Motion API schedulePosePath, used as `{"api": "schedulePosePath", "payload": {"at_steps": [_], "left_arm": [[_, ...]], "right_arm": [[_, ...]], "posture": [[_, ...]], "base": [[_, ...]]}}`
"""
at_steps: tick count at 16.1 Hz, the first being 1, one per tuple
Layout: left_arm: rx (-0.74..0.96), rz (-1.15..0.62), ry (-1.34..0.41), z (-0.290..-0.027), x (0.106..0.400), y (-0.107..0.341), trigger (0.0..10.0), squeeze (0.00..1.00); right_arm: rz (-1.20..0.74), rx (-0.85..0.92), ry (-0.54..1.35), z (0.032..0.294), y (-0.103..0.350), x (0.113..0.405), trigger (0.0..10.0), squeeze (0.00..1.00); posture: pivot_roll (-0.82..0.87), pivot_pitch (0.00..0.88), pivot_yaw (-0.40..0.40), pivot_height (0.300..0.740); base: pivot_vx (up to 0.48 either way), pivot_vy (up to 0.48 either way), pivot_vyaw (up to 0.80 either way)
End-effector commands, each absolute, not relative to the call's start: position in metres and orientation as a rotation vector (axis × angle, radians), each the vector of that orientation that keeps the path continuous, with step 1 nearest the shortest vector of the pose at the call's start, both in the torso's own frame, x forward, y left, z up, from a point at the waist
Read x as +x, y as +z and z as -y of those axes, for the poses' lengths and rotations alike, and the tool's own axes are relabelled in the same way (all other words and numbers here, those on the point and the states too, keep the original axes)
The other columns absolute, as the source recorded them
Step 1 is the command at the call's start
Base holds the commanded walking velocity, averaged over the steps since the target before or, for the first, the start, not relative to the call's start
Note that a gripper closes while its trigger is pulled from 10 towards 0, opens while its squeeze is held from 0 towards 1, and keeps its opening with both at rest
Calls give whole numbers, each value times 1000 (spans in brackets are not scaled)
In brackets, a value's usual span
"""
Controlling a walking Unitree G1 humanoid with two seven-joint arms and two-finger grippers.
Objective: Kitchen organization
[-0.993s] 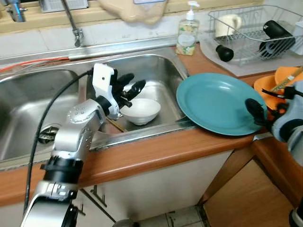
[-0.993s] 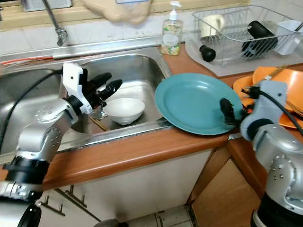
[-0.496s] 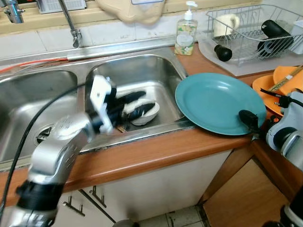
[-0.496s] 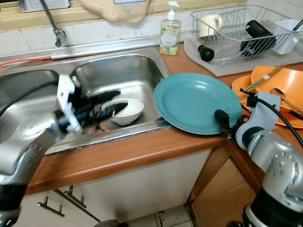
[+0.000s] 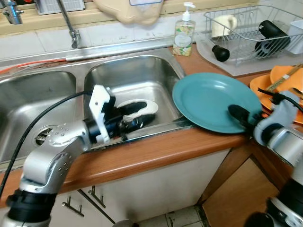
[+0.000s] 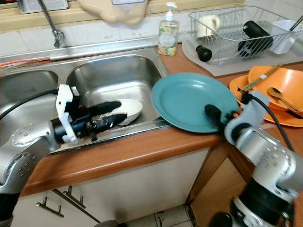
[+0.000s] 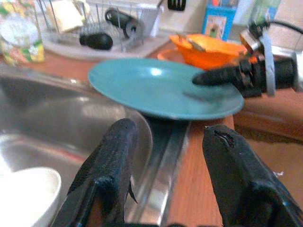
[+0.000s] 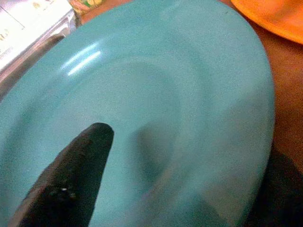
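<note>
In the eye views, the left gripper (image 5: 137, 116) is being held low in the sink (image 5: 142, 75), its jaws spread wide beside the white bowl (image 5: 142, 106). The right gripper (image 6: 214, 115) is lying at the near edge of the teal plate (image 6: 189, 99) on the table (image 6: 142, 146).

In the left wrist view, the bowl (image 7: 26, 189) is lying beside one finger (image 7: 113, 161), with the plate (image 7: 156, 87) ahead.

In the right wrist view, the plate's (image 8: 156, 94) edge is lying between the open jaws.

Glossy teal plate (image 5: 213, 99), shiny steel sink (image 5: 142, 75), wood counter (image 5: 156, 151)
</note>
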State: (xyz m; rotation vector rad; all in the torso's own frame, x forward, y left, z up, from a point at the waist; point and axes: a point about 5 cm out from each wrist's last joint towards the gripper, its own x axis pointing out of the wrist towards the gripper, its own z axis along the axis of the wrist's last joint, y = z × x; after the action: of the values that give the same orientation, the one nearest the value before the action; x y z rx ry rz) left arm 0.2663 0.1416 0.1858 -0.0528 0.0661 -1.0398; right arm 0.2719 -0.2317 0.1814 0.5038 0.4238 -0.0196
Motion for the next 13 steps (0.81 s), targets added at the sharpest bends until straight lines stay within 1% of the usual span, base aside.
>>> {"api": "schedulePosePath", "payload": {"at_steps": [1, 2, 3, 4, 5, 6, 13], "left_arm": [[-38, -68, -1044, -143, 264, 188, 10000, 0], [-45, -66, -1040, -143, 264, 189, 10000, 0], [-48, -66, -1039, -143, 264, 189, 10000, 0], [-56, -65, -1034, -144, 264, 190, 10000, 0], [-58, -65, -1033, -144, 264, 190, 10000, 0], [-59, -66, -1032, -144, 265, 190, 10000, 0], [-69, -66, -1028, -143, 265, 190, 10000, 0]], "right_arm": [[-405, 545, 19, 228, 183, 276, 2235, 0], [-404, 573, 29, 226, 182, 278, 1294, 0], [-404, 580, 32, 225, 182, 279, 1294, 0], [-401, 605, 36, 223, 181, 281, 275, 0], [-399, 612, 37, 223, 180, 282, 275, 0], [-398, 625, 33, 223, 180, 283, 0, 0], [-398, 657, 10, 227, 178, 285, 0, 0]], "posture": [[-75, 0, 61, 740], [-75, 0, 61, 740], [-75, 0, 61, 740], [-73, 0, 62, 740], [-73, 0, 62, 740], [-72, 0, 61, 740], [-75, 0, 64, 740]], "base": [[0, 0, 0], [0, 0, 0], [0, 0, 0], [0, 0, 0], [0, 0, 0], [0, 0, 0], [0, 0, 0]]}}
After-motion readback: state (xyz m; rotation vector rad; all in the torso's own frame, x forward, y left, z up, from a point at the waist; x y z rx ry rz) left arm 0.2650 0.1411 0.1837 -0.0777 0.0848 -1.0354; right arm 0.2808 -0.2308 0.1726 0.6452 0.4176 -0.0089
